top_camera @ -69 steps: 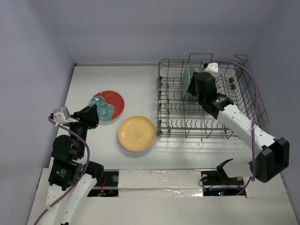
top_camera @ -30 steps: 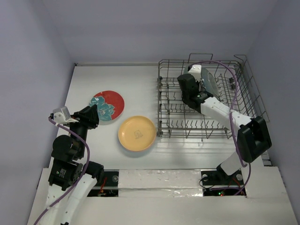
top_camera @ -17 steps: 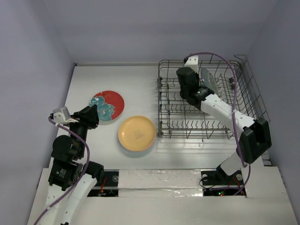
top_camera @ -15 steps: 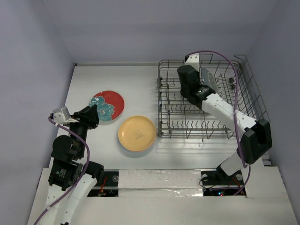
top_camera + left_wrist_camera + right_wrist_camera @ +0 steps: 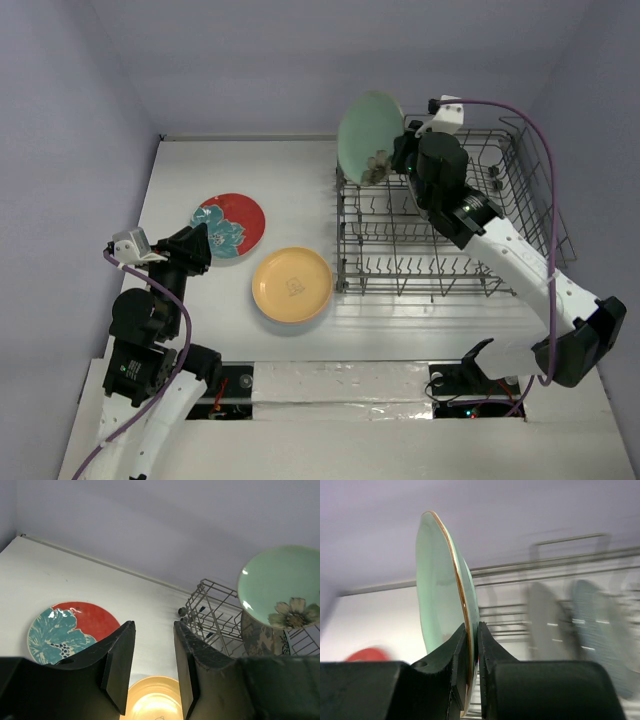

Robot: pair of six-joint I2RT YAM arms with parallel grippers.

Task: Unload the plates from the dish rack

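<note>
A mint green plate (image 5: 370, 135) is being grasped by the right hand (image 5: 471, 635) over the dish rack (image 5: 400, 265)'s ten o'clock corner. Blurred plates (image 5: 592, 625) are being housed inside the rack. The left hand (image 5: 153, 645) is being held released.

The round mint-green ceramic plate (image 5: 367, 128) is marked with a pale flower; the round red plate (image 5: 233, 226) is patterned with teal leaves.
</note>
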